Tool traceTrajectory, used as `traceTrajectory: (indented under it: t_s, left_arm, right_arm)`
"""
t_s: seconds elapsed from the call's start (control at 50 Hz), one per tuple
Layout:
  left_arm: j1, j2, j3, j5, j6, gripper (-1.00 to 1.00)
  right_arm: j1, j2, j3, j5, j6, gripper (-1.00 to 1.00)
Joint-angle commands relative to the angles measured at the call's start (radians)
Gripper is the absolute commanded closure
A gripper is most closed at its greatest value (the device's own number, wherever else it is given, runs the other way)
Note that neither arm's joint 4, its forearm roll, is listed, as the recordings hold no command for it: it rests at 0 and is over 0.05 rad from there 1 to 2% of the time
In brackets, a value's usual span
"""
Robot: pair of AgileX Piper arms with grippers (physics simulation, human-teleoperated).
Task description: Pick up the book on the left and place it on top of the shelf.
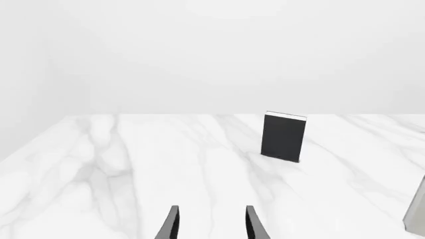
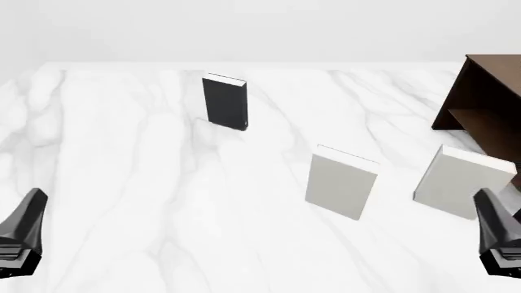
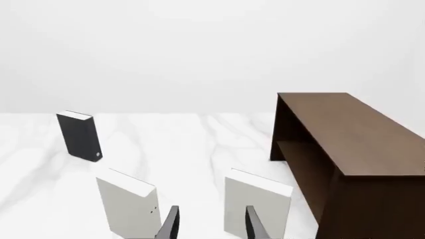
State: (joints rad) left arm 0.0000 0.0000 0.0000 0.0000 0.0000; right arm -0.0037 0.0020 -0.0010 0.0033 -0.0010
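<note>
The book [image 2: 224, 102] is dark charcoal with a white page edge and stands upright on the far left-centre of the marble table [image 2: 122, 159]. It also shows in the left wrist view as the book [image 1: 284, 137] and in the right wrist view as the book [image 3: 79, 135]. The dark brown shelf [image 2: 484, 116] stands at the far right, and its flat top [image 3: 352, 129] is bare. My left gripper [image 2: 28, 213] hovers at the near left, open and holding nothing, well short of the book. My right gripper [image 2: 490, 210] is at the near right, also open with nothing in it.
Two pale grey-white books stand upright: one near the middle [image 2: 342, 183] and one at the right [image 2: 460, 181], just in front of the shelf. The right gripper sits close in front of that right one [image 3: 256, 201]. The other pale book [image 3: 126, 206] stands to its side.
</note>
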Motion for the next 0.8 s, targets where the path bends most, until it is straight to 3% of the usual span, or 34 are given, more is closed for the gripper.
traceTrajectory:
  t_s: [0.02,0.28,0.62,0.64,0.8]
  left_arm:
    - [0.000,0.000,0.000,0.000,0.000,-1.00]
    - [0.000,0.000,0.000,0.000,0.000,-1.00]
    - [0.000,0.000,0.000,0.000,0.000,-1.00]
    - [0.000,0.000,0.000,0.000,0.000,-1.00]
    - [0.000,0.000,0.000,0.000,0.000,-1.00]
  right_arm:
    - [-0.012,0.005,-0.002,0.008,0.002,-1.00]
    - [-0.018,0.001,-0.014,0.015,0.016,-1.00]
    - [0.062,0.003,-0.201,0.129,-0.004,-1.00]
    - [0.065,0.045,-0.202,0.087,-0.009,-1.00]
    - [0.109,0.205,-0.323,0.051,-0.038,-1.00]
